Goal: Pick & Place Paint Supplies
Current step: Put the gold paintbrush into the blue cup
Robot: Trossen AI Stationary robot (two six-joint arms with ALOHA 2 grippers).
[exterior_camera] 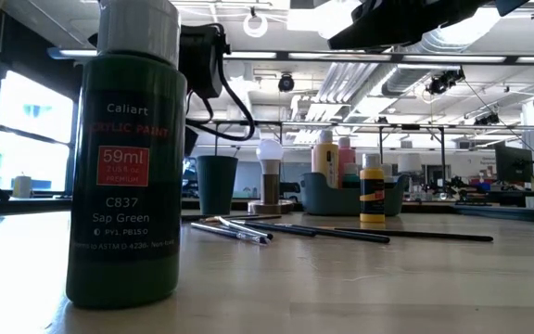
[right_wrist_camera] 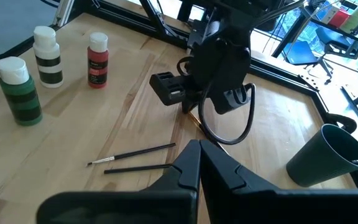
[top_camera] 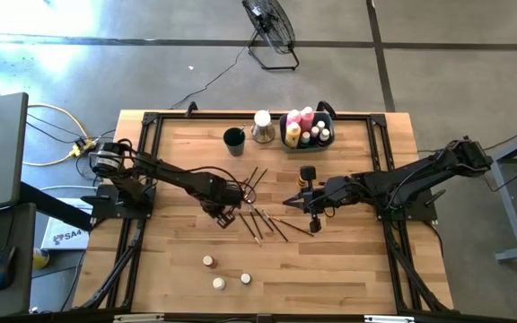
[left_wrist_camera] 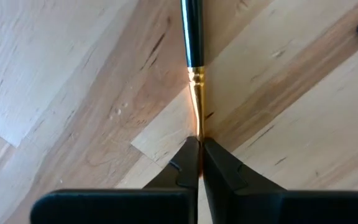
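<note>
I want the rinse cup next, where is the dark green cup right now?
In the high view, the dark green cup stands at the table's far edge, left of centre, beside the white-topped bottle and grey-blue bin.

Table (top_camera: pixel 348 269): light wood planks, black frame.
Cup (top_camera: pixel 233 140): dark, upright, far side.
Bin (top_camera: pixel 323 117): grey-blue, far edge.
Fan (top_camera: pixel 270 27): on the floor beyond.

Grey concrete floor (top_camera: pixel 438 54) around a wooden table (top_camera: pixel 348 269). Black fan (top_camera: pixel 272 31) beyond the far edge. White ceiling (exterior_camera: pixel 341 70) with pipes, bright windows (exterior_camera: pixel 31 125) behind.
</note>
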